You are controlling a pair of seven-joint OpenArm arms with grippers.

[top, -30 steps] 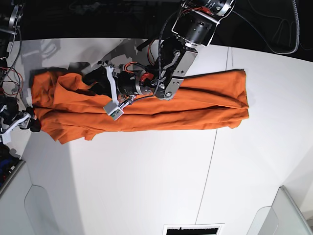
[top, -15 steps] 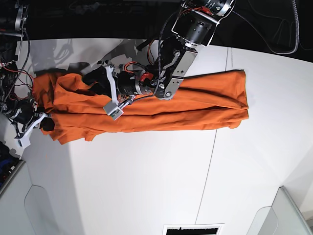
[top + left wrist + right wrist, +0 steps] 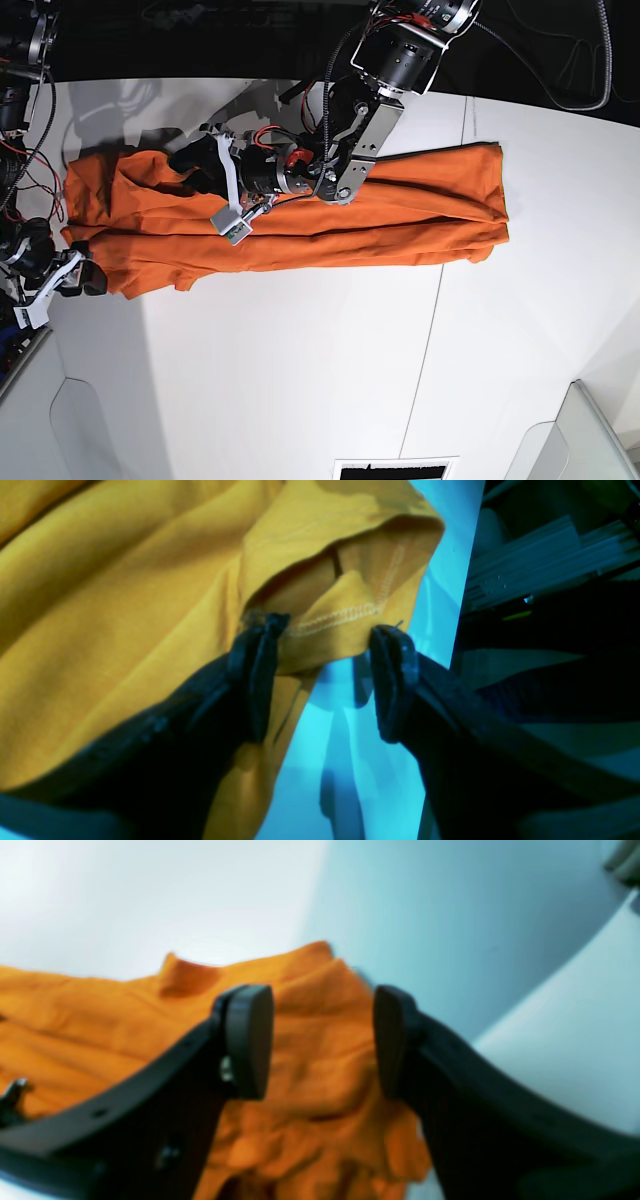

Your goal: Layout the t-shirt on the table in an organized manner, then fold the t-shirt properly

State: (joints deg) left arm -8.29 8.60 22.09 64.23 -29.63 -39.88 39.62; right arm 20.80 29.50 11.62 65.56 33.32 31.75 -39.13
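White table: the shirt lies as a band at 12 o'clock. Your right gripper is moving in over the shirt's end, jaws apart; left gripper gapes around a hem.

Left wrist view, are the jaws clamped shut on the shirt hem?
No, the left gripper has its jaws standing apart, with the stitched hem of the t-shirt lying between their tips and the table showing in the gap.

left arm: black cylindrical motor housings, silver metal brackets, red and black wires
left gripper: matte black curved fingers
right gripper: black fingers, rounded pads, small screws
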